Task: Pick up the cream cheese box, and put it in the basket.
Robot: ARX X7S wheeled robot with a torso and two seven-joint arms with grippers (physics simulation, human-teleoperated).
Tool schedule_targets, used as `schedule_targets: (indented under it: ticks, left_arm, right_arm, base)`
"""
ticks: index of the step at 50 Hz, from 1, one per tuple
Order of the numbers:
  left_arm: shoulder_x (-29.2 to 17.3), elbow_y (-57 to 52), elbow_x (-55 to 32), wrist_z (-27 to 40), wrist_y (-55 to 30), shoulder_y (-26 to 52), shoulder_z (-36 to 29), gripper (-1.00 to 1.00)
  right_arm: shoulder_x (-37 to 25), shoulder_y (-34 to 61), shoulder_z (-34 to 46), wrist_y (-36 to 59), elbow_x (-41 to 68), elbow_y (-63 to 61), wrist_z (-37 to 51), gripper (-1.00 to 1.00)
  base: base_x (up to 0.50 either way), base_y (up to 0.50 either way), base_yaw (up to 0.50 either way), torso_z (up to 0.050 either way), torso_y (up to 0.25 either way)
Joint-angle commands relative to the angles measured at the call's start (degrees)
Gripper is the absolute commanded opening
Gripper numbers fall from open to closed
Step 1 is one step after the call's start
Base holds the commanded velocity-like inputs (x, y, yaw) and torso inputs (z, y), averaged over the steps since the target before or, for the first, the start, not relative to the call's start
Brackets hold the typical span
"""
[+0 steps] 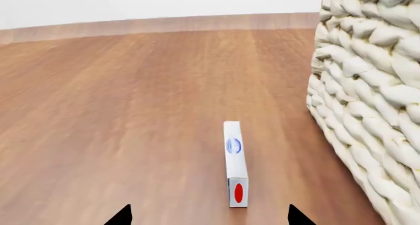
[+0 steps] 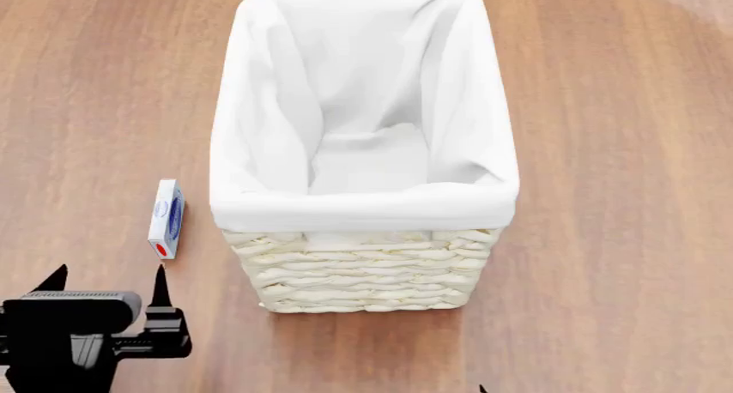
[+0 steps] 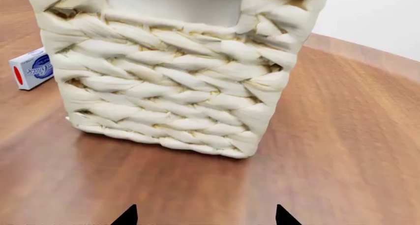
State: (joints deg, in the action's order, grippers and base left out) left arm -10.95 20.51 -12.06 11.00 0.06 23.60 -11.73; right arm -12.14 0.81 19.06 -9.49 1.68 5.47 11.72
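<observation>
My left gripper (image 2: 106, 286) nearest, low over wooden table (image 2: 92, 84), jaws spread wide, holding nothing. Just beyond its tips: cream cheese box (image 2: 167, 218), standing on thin long edge, red patch facing gripper, blue oval on top. Box sits just beside basket (image 2: 364, 269), apart from it. My right gripper (image 3: 204, 216) open, empty, facing basket's woven wall. White liner (image 2: 360, 110) folded over rim.

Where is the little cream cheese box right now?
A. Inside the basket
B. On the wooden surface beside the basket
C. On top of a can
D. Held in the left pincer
B: the cream cheese box lies on the wooden surface beside the basket, apart from the open left pincer, and the liner inside the basket holds nothing.
</observation>
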Motion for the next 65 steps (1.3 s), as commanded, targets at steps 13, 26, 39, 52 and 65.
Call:
schedule_targets:
  ticks: [13,26,39,52,65]
  left_arm:
    - [3.9,33.2,-0.1,-6.3,9.1,18.9,-0.8,1.0]
    - [6.2,53.1,0.8,-7.5,18.5,27.2,-1.1,1.0]
    - [6.8,54.5,5.1,-7.3,12.8,30.0,4.5,1.0]
    - [8.2,54.5,9.5,-8.7,9.8,32.1,9.8,1.0]
    - [9.2,54.5,10.6,-10.5,7.2,33.9,12.9,1.0]
  right_arm:
    - [-0.5,-0.3,1.0,-0.3,0.2,-0.4,0.6,1.0]
    - [-0.9,-0.7,1.5,-0.4,0.3,-1.3,0.9,1.0]
    - [-1.3,-0.7,1.8,-0.5,0.8,-1.6,1.0,1.0]
    - [-1.8,-0.9,2.1,-0.4,1.0,-2.6,1.2,1.0]
    - [-2.1,-0.9,2.4,-0.9,1.5,-2.3,1.4,1.0]
  base:
    - [0.0,0.0,0.0,0.0,0.0]
    - [0.0,0.0,0.0,0.0,0.0]
    - [0.0,0.0,0.0,0.0,0.0]
    - [0.0,0.0,0.0,0.0,0.0]
    - [0.0,0.0,0.0,0.0,0.0]
